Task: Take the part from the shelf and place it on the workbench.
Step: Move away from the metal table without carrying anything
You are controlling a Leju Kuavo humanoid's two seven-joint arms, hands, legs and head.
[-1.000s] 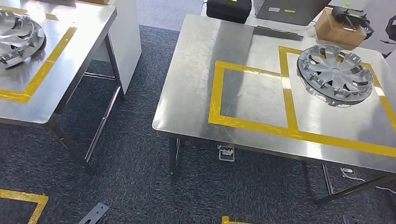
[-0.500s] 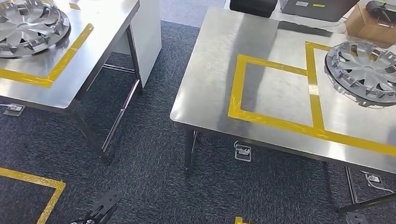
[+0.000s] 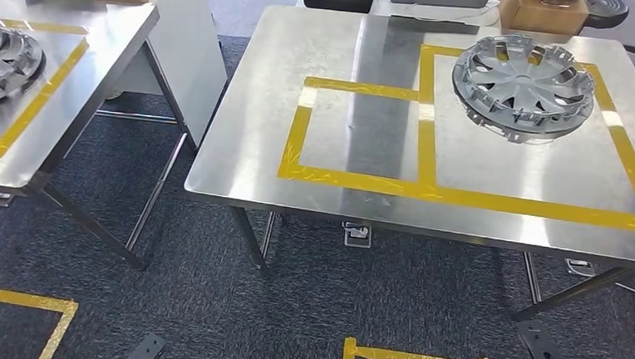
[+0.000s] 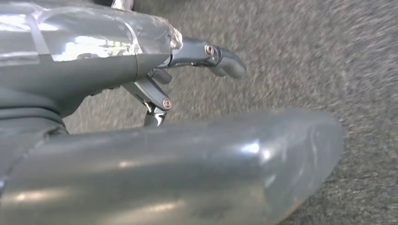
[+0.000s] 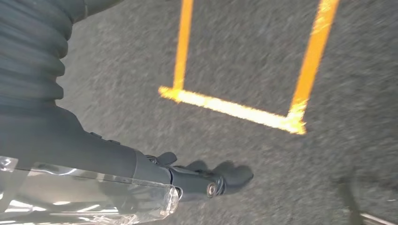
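A silver wheel cover (image 3: 524, 89) is being shown lying flat inside the yellow-taped square on the steel worktop (image 3: 241, 154) ahead, with a second wheel cover (image 3: 1, 62) resting on the neighbouring worktop (image 3: 67, 131) to the left. The part is being judged light, stiff and thin-walled, probably plastic, with a slick painted face; its rim, or a gap between spokes, is being considered the safest hold. The left robot hand (image 4: 197, 70) and the right robot hand (image 5: 187, 180) are being carried low over the carpet, nothing gripped; through the blur, their fingers appear loosely spread.
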